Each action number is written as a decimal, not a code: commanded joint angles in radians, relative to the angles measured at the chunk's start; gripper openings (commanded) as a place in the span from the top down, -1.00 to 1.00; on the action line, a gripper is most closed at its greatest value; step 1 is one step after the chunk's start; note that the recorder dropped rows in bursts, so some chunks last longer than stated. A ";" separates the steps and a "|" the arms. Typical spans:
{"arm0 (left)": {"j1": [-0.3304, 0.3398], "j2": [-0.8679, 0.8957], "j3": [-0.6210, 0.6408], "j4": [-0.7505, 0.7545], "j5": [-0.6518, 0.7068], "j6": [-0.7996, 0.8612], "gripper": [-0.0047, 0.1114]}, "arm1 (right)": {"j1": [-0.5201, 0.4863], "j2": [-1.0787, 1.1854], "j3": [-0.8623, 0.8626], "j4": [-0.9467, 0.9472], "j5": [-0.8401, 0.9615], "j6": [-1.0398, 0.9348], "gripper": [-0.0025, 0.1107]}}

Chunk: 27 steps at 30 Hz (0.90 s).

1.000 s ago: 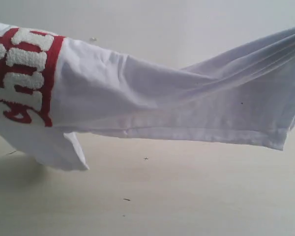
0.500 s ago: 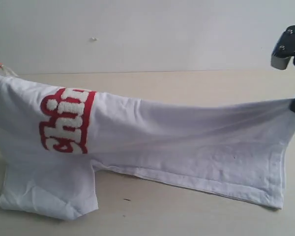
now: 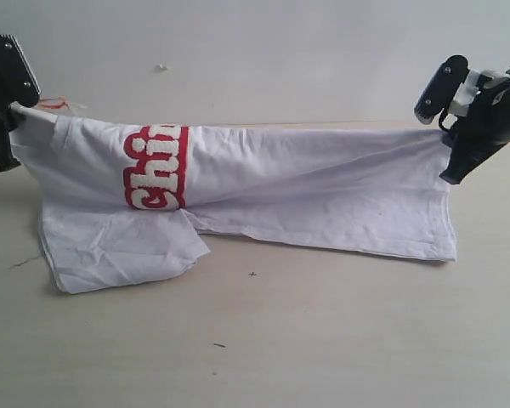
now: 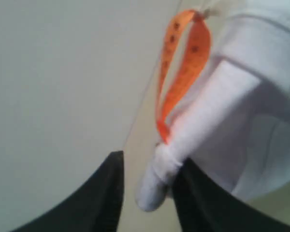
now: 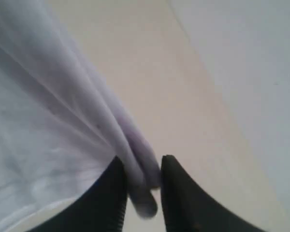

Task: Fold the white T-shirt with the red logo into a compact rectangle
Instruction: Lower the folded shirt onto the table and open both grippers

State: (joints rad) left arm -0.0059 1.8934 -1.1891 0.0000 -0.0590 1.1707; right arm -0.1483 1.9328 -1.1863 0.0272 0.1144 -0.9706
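The white T-shirt (image 3: 306, 187) hangs stretched sideways between my two grippers, its lower edge and one sleeve (image 3: 119, 251) resting on the table. The red logo (image 3: 155, 167) stands on end left of the middle. My left gripper (image 3: 13, 110) (image 4: 150, 162) is open at the collar: the rolled collar (image 4: 157, 181) leans on one finger, with a gap to the other, and the orange neck tag (image 4: 183, 67) loops above it. My right gripper (image 3: 446, 140) (image 5: 142, 159) stands slightly open around the bunched hem corner (image 5: 140, 193).
The beige table (image 3: 323, 340) runs in front of the shirt, with a few small dark specks (image 3: 218, 345) on it. A pale wall (image 3: 255, 51) rises close behind the shirt.
The shirt has come down and away from the camera, from filling the view in the air to touching the table. Both grippers have come into view and their jaws have parted.
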 commanded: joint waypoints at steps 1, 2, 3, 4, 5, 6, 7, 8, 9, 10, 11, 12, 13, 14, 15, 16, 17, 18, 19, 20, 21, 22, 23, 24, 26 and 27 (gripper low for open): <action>-0.005 0.013 0.000 -0.019 -0.188 -0.023 -0.11 | -0.003 0.002 -0.010 0.002 -0.212 0.017 0.27; -0.005 0.013 0.000 -0.024 -0.220 -0.032 -0.13 | -0.003 0.000 -0.010 0.020 -0.258 0.023 0.27; -0.005 0.013 0.000 -0.035 -0.246 -0.035 -0.12 | -0.003 0.000 -0.014 0.058 -0.309 0.023 0.27; -0.005 0.013 0.000 -0.060 -0.270 -0.035 -0.12 | -0.003 0.000 -0.021 0.123 -0.338 0.023 0.27; -0.005 0.013 0.000 -0.100 -0.296 -0.035 -0.11 | -0.003 0.000 -0.032 0.199 -0.363 0.023 0.27; -0.005 0.013 0.000 -0.148 -0.320 -0.035 -0.09 | -0.003 0.000 -0.046 0.268 -0.368 0.023 0.27; -0.005 0.013 0.000 -0.188 -0.348 -0.035 -0.06 | -0.003 0.000 -0.058 0.315 -0.364 0.023 0.27; -0.005 0.013 0.000 -0.238 -0.374 -0.035 -0.04 | -0.003 0.000 -0.071 0.362 -0.346 0.023 0.28; -0.005 0.013 0.000 -0.280 -0.393 -0.035 -0.04 | -0.003 0.000 -0.082 0.390 -0.320 0.023 0.30; -0.005 0.015 0.000 -0.307 -0.400 -0.043 -0.03 | -0.003 0.000 -0.100 0.418 -0.277 0.023 0.36; -0.005 0.015 0.000 -0.314 -0.398 -0.059 -0.03 | -0.003 0.000 -0.112 0.429 -0.221 0.023 0.42; -0.005 0.015 0.000 -0.333 -0.388 -0.066 -0.03 | -0.003 0.000 -0.125 0.437 -0.169 0.023 0.50; -0.005 0.015 0.000 -0.365 -0.382 -0.067 -0.03 | -0.003 0.002 -0.144 0.439 -0.086 0.025 0.64; -0.005 0.015 0.000 -0.406 -0.379 -0.076 -0.03 | -0.003 0.002 -0.155 0.444 -0.037 0.035 0.74; -0.005 0.015 0.000 -0.452 -0.362 -0.083 -0.03 | -0.003 0.006 -0.172 0.444 0.022 0.043 0.87; -0.005 0.015 0.000 -0.481 -0.331 -0.100 -0.03 | -0.003 0.011 -0.186 0.449 0.079 0.061 0.96; -0.005 0.013 0.000 -0.488 -0.284 -0.126 -0.01 | -0.003 0.013 -0.197 0.449 0.122 0.077 0.96; -0.005 0.013 0.000 -0.488 -0.223 -0.154 0.04 | -0.003 0.021 -0.210 0.449 0.171 0.095 0.96; -0.005 0.011 0.000 -0.481 -0.152 -0.176 0.14 | -0.003 0.028 -0.221 0.442 0.217 0.113 0.96; -0.005 0.011 -0.002 -0.476 -0.096 -0.189 0.24 | -0.003 0.036 -0.230 0.442 0.261 0.127 0.96; -0.005 0.011 -0.007 -0.476 -0.020 -0.193 0.40 | -0.003 0.041 -0.238 0.442 0.305 0.147 0.96; -0.005 0.013 -0.016 -0.476 0.059 -0.193 0.59 | -0.003 0.055 -0.250 0.440 0.348 0.175 0.96; -0.005 0.015 -0.028 -0.476 0.132 -0.193 0.75 | -0.003 0.064 -0.259 0.431 0.385 0.213 0.96; -0.005 0.016 -0.042 -0.476 0.230 -0.191 0.92 | -0.003 0.079 -0.268 0.411 0.433 0.256 0.96; -0.005 0.021 -0.068 -0.495 0.420 -0.167 0.91 | -0.003 0.101 -0.277 0.363 0.506 0.326 0.96; -0.008 0.024 -0.075 -0.520 0.506 -0.135 0.92 | -0.003 0.116 -0.278 0.349 0.531 0.352 0.96</action>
State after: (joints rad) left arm -0.0084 1.9126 -1.2360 -0.4803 0.2147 1.0010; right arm -0.1483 2.0215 -1.4507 0.4278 0.5559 -0.7063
